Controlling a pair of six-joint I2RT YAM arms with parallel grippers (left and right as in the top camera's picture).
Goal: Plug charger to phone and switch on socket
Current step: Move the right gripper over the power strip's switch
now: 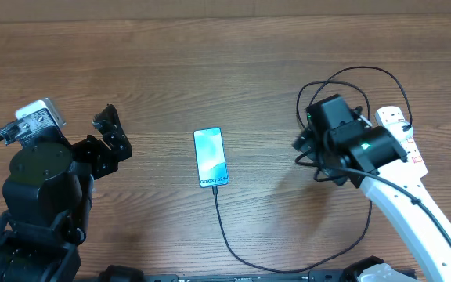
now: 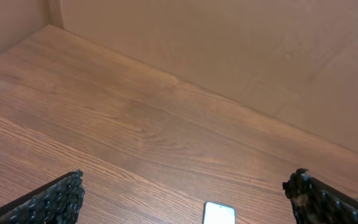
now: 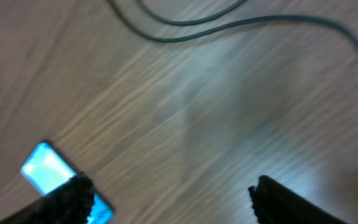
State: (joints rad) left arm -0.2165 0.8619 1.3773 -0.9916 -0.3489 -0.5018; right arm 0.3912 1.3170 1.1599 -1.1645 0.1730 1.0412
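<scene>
The phone (image 1: 210, 157) lies on the table between the wide-open, empty left gripper (image 1: 113, 131) and the parted, empty right gripper (image 3: 169, 196).

Table (image 1: 171, 70): I am seeing brown wood grain running along it.
Wall (image 2: 229, 37): I am seeing it standing tan behind.

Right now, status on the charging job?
Left end effector and right end effector open, empty. Thin black charger cable reaches bottom edge of slim blue-screen smartphone. White power strip partly hidden under right arm; on/off unreadable.
</scene>
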